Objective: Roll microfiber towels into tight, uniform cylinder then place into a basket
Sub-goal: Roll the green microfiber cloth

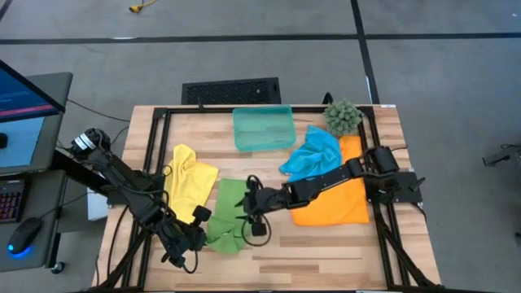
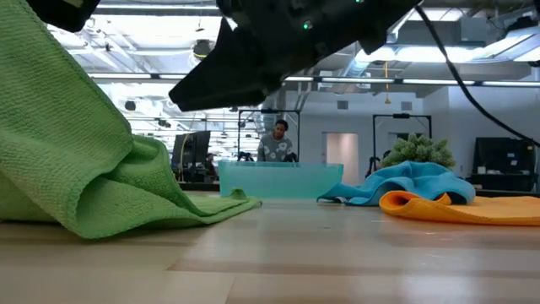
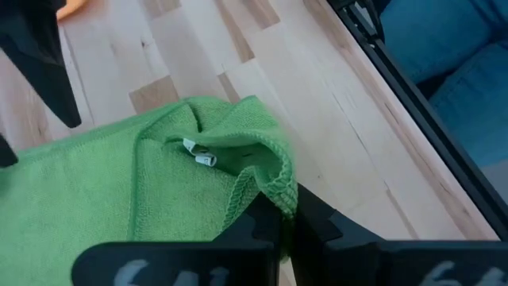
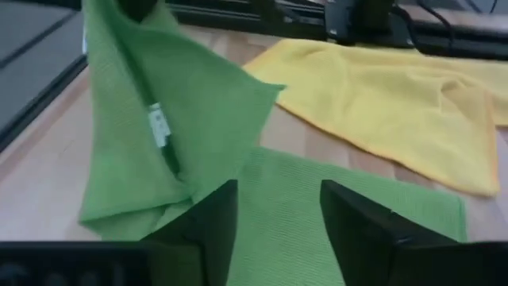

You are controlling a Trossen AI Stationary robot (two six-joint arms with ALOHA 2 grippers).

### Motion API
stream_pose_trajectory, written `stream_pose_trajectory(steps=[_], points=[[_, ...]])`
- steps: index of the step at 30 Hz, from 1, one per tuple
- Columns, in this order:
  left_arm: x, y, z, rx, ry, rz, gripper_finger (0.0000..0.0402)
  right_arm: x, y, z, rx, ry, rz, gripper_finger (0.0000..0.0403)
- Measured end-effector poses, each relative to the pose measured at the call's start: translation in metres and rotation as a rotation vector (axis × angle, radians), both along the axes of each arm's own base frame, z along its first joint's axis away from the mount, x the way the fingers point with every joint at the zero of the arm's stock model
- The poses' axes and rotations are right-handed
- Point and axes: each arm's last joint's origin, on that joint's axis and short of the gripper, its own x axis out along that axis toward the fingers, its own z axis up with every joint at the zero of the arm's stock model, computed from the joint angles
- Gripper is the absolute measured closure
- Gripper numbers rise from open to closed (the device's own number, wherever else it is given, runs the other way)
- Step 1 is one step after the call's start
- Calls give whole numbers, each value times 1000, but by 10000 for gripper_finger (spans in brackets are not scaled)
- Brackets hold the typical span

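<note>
Held the near-left corner of the green towel (image 1: 227, 213) in the left gripper (image 1: 198, 230), fingers clamped together on the hem and lifting it off the table (image 1: 326, 260), so that in the low view the cloth rose steeply out of frame. Lay just left of that, flat and untouched: the yellow towel (image 1: 189, 179). Hovered over the green towel's right edge, the right gripper (image 1: 252, 221), its fingers (image 4: 361, 230) apart with nothing between them and the cloth directly below. Ran front to back, the towel's long axis, with the left gripper at its near end and the right about midway along; the left the nearer to the raised corner, the right better placed, by judgement, to pin or catch the opposite edge for a roll. Sat farther right and toward the back: the basket (image 1: 263, 128), holding no towel, then the blue towel (image 1: 313, 155) heaped on the orange towel (image 1: 346, 199).
</note>
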Motion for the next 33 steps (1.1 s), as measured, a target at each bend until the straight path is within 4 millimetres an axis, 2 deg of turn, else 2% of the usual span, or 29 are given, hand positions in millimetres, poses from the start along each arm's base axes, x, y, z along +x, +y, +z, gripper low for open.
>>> stream_pose_trajectory(steps=[3,8,17,26,28,31,33], points=[[0,0,0,0,-4,-3,401,4,-8,3,68,-24,-1,179],[1,-1,1,3,-23,-24,401,6,-13,6,157,-36,2,179],[2,-1,2,17,-37,-37,401,6,-5,9,167,-69,18,206],[3,-3,3,-1,-54,-37,401,5,0,9,176,-74,9,209],[3,-3,3,1,-54,-40,401,10,1,-1,180,-82,9,210],[3,-3,3,8,-59,-51,401,13,2,-28,197,-33,-3,213],[3,-3,3,10,-58,-51,401,22,4,-37,199,-43,-2,214]])
